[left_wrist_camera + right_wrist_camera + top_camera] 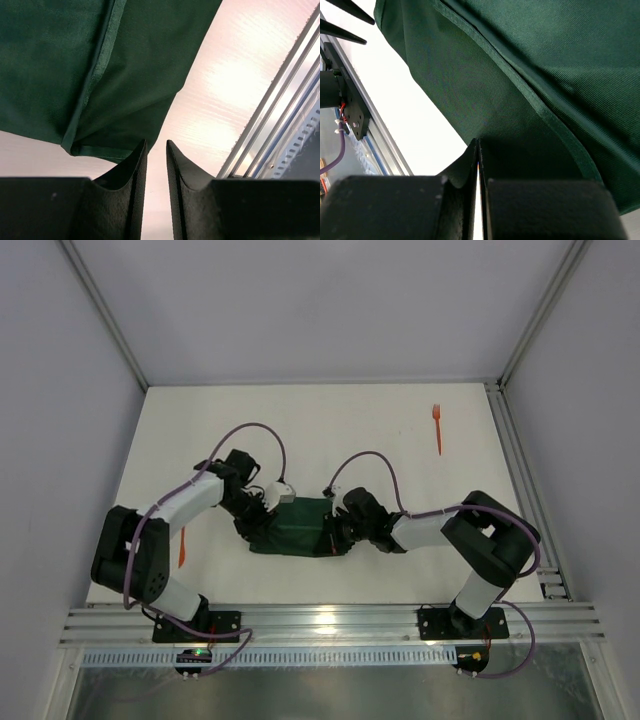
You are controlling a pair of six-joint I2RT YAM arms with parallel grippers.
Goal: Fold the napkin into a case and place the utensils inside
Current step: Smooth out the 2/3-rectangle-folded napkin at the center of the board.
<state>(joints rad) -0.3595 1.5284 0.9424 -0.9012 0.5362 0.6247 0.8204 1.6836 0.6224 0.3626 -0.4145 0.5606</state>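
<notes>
The dark green napkin [295, 527] lies folded into a narrow band between my two arms. My left gripper [262, 523] is at its left end. In the left wrist view this gripper [156, 142] stands narrowly open, with bare table showing in the gap and the napkin's hemmed corner [75, 145] just ahead. My right gripper [336, 535] is at the right end. Its jaws [478, 141] are shut, the tips touching the napkin's edge [485, 100]; no cloth shows between them. An orange fork [437, 428] lies at the back right. Another orange utensil [182, 546] lies beside my left arm.
A metal rail [330, 625] runs along the table's near edge, in front of the napkin, and shows in the left wrist view [270, 110]. More rails line the right side [520, 480]. The walls of the enclosure stand round the white table [330, 430].
</notes>
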